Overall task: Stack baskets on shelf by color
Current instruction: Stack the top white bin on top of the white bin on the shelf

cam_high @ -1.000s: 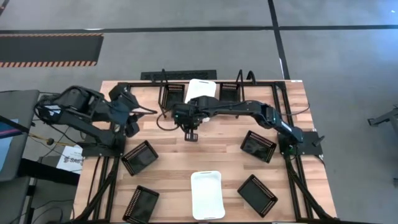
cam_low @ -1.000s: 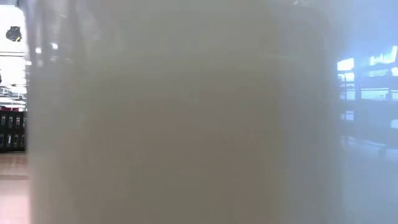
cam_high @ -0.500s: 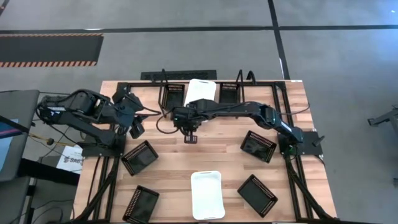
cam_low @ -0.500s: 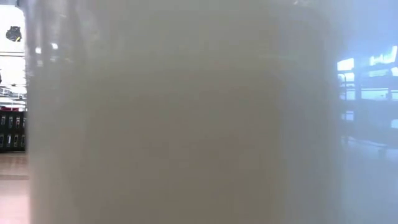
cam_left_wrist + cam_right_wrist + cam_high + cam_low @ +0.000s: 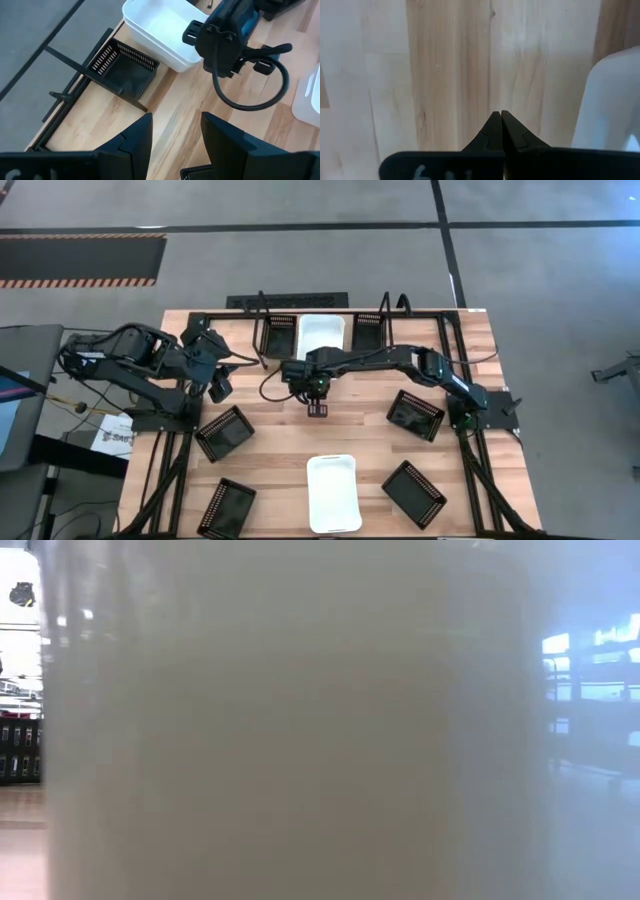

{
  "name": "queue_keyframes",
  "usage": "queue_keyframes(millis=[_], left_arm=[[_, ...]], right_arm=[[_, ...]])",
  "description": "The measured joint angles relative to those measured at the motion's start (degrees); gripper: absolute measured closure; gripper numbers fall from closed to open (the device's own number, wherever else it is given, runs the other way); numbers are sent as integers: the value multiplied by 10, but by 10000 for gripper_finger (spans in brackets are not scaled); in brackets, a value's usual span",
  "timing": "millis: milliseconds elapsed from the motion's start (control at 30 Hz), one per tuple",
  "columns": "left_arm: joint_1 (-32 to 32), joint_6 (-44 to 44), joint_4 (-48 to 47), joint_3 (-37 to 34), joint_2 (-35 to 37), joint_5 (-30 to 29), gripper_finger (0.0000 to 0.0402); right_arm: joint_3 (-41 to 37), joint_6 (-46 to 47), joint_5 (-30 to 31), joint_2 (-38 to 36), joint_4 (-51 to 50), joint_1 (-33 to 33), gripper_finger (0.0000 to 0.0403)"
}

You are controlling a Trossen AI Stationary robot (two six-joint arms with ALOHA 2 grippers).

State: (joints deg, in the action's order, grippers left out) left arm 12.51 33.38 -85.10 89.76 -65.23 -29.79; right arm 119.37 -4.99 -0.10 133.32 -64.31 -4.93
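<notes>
The shelf (image 5: 250, 302) stands at the table's far edge. A white basket (image 5: 321, 335) sits in it between two black baskets (image 5: 280, 332) (image 5: 369, 328). My right gripper (image 5: 317, 408) points down over bare wood just in front of the shelf, shut and holding nothing (image 5: 500, 120). My left gripper (image 5: 215, 385) waits open at the far left, its fingers (image 5: 135, 142) facing the left black basket (image 5: 122, 70) and the white one (image 5: 160, 30). Another white basket (image 5: 333, 492) rests on the table near the front edge and fills the low view (image 5: 300, 740).
Several black baskets lie loose on the table: two at the left (image 5: 223, 432) (image 5: 227, 506) and two at the right (image 5: 415, 413) (image 5: 414, 493). Black frame rails (image 5: 165, 470) run along the table's left and right sides. Bare wood (image 5: 320, 435) shows in the middle.
My right gripper, shut throughout, has come down and toward the table's near edge, away from the shelf. The white basket on the shelf, askew before, now lies square between the two black ones.
</notes>
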Motion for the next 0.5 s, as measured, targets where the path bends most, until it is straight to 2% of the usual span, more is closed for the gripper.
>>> queue_keyframes(millis=[500], left_arm=[[0, 3, 2, 0, 0, -1, 244]], right_arm=[[0, -15, 19, -90, 5, -43, 403]])
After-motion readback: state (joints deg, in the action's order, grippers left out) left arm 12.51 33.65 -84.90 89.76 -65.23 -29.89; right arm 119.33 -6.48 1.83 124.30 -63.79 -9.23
